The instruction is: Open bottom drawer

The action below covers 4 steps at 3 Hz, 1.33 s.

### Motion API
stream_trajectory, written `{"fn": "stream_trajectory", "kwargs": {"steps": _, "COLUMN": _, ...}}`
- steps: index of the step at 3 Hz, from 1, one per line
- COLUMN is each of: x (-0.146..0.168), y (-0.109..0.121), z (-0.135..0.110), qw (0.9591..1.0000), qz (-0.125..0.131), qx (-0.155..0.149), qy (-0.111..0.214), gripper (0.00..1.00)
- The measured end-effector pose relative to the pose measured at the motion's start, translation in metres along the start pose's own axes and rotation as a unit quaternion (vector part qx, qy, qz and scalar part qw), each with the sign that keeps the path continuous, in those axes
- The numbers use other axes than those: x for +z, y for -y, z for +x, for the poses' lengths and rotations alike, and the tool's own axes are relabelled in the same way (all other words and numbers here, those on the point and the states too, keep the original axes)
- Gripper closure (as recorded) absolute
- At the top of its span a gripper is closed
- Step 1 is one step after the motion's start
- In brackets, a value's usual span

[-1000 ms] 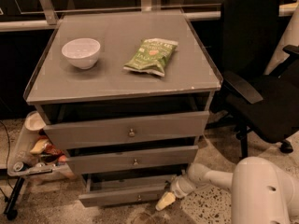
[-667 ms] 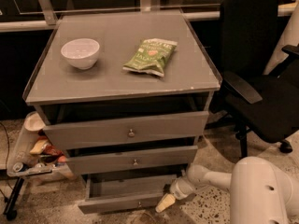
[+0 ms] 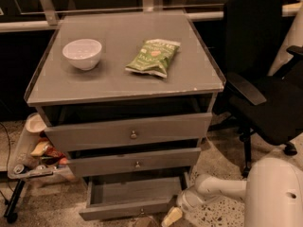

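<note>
The grey cabinet [image 3: 123,82] has three drawers. The bottom drawer [image 3: 125,208] is pulled out, and its shallow grey tray [image 3: 135,192] shows from above. Its small knob [image 3: 141,212] sits at the lower edge of the view. My gripper [image 3: 173,216] hangs low at the drawer's right front corner, on the end of the white arm [image 3: 222,190]. One pale fingertip [image 3: 172,216] shows just below the drawer front. The top drawer [image 3: 128,132] and the middle drawer [image 3: 135,161] stand slightly proud of the frame.
A white bowl [image 3: 82,53] and a green snack bag [image 3: 153,56] lie on the cabinet top. A black office chair [image 3: 265,79] stands close on the right. A small cart with snacks [image 3: 33,157] stands at the left. The floor is speckled.
The bottom drawer has slid further out towards me. My gripper has moved towards me with its front edge.
</note>
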<state>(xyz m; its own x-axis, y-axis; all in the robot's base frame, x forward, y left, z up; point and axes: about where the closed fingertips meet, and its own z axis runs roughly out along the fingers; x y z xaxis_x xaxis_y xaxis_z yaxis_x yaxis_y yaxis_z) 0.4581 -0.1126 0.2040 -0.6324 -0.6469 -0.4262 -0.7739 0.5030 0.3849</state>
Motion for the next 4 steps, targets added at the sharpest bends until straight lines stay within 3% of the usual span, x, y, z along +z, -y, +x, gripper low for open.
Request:
{"fn": "stream_trajectory", "kwargs": {"steps": 1, "x": -0.002, "y": -0.001, "z": -0.001, "qw": 1.0000, "qz": 0.000, "qx": 0.000, "qy": 0.000, "gripper": 0.00}}
{"fn": "stream_trajectory", "kwargs": {"steps": 2, "x": -0.006, "y": -0.017, "z": 0.014, "qw": 0.9998, "qz": -0.010, "qx": 0.016, "qy": -0.006, "gripper": 0.00}}
{"fn": "stream_trajectory", "kwargs": {"steps": 4, "x": -0.006, "y": -0.018, "z": 0.014, "qw": 0.9998, "qz": -0.016, "qx": 0.013, "qy": -0.007, "gripper": 0.00}}
